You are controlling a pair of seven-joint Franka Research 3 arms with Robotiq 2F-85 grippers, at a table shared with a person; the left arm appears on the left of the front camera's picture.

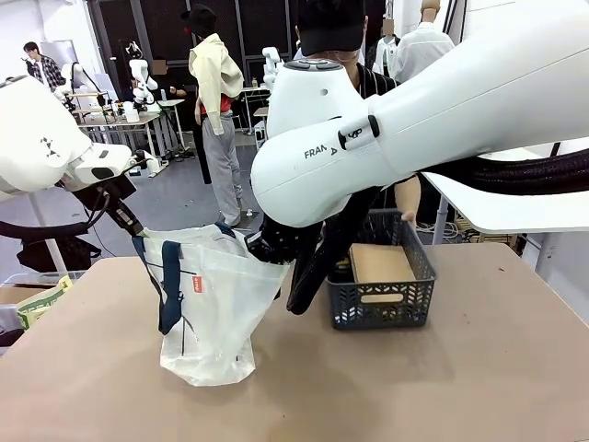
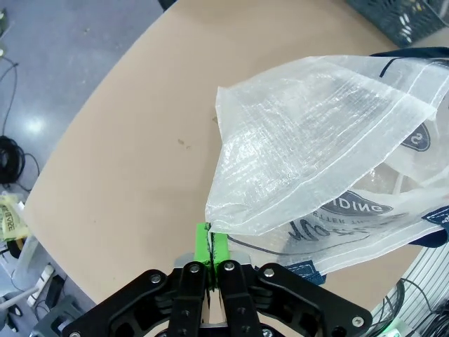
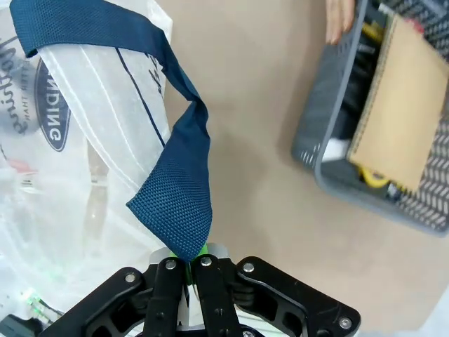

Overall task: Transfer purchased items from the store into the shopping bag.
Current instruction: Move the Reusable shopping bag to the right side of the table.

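- whitish crinkly plastic shopping bag (image 1: 216,318) stands on tan table (image 1: 479,387), left of centre, w/ its mouth held up betw. the two arms.
- left gripper (image 2: 212,246): green pads pressed together on the thin edge of the bag's rim. bag (image 2: 316,140) spreads out past it, and a round navy logo shows thru the plastic.
- right gripper (image 3: 191,254): fingers closed tight, pinching the end of the navy strap (image 3: 175,168). strap twists up & across the bag (image 3: 63,182).
- dark grey basket (image 1: 379,311) sits near the bag on its right side, same table.
- brown cardboard sheet (image 1: 379,264) lies on top of the basket's contents & covers most of them.
- right wrist view: a yellow item (image 3: 372,175) & some black pieces peek out beside the cardboard (image 3: 403,112), inside the basket wall (image 3: 319,133).
- person's hand (image 3: 340,17) rests on the basket's rim at the far side.
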